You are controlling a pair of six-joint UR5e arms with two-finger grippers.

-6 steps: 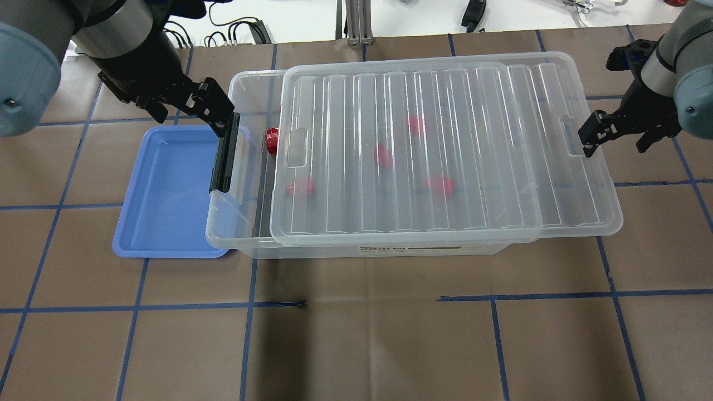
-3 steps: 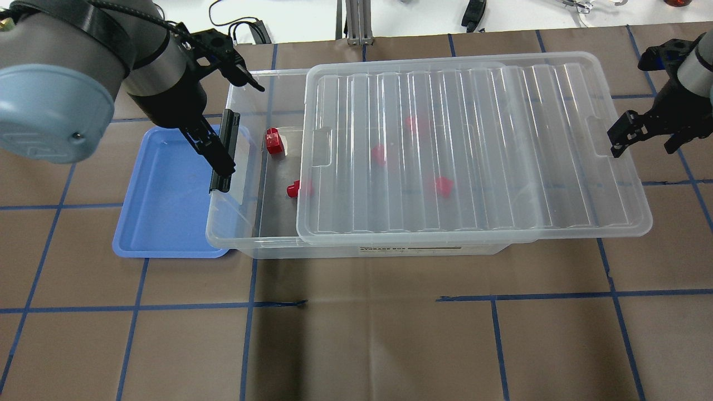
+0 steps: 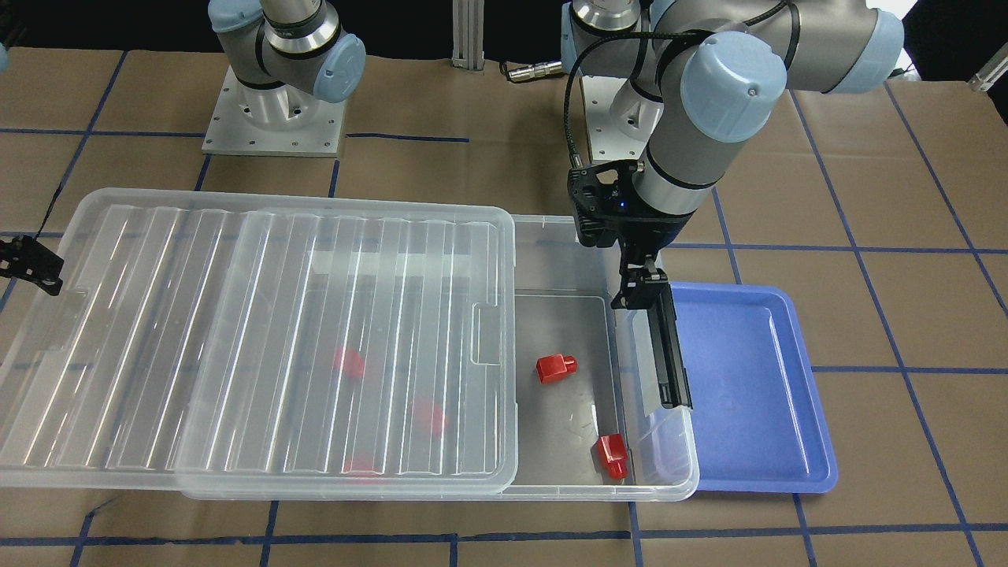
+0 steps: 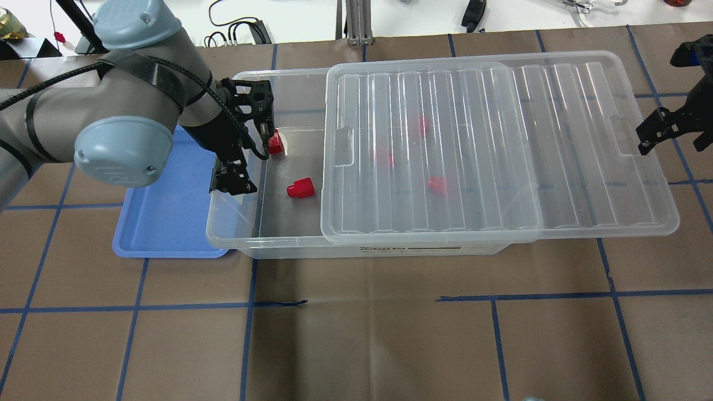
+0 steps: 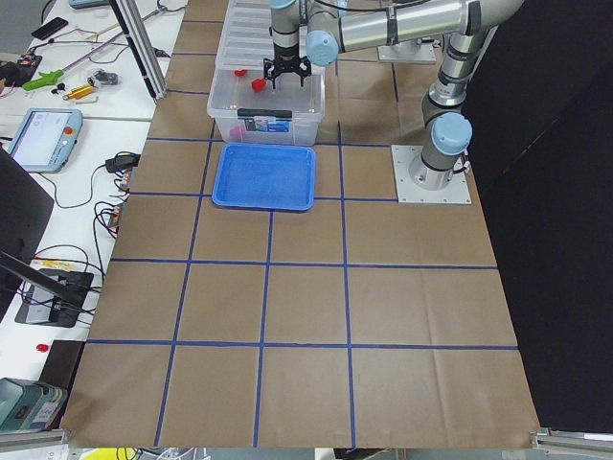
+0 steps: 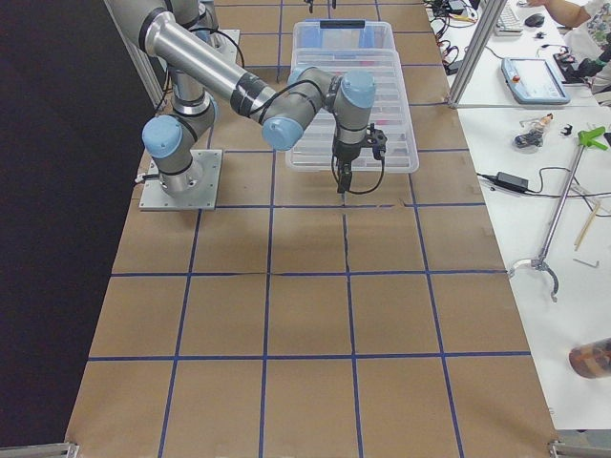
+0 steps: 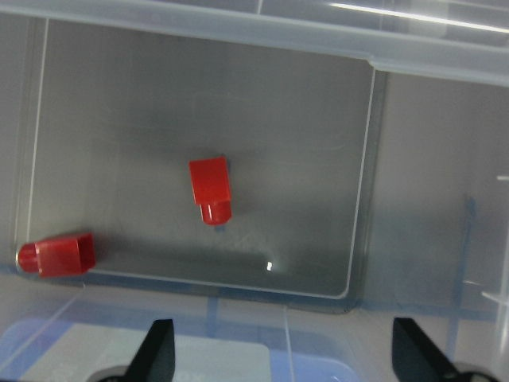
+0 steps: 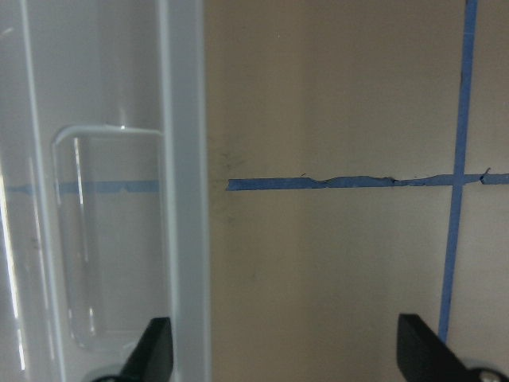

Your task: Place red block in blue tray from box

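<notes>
The clear box has its ribbed lid slid to the right, so its left end is uncovered. Two red blocks lie there, one mid-floor and one near the back wall; both show in the left wrist view. Three more show blurred through the lid. My left gripper is open and empty above the box's latch end. The blue tray lies against that end, with nothing in it. My right gripper is open at the lid's right edge.
The box's black latch stands between the box's open end and the tray. The lid overhangs the box on the right. Brown paper with blue tape lines covers the table. Cables and tools lie beyond the far edge.
The lid has slid further right, uncovering more of the box and the second block. My left arm has swung over the open end. My right gripper has moved right with the lid's edge.
</notes>
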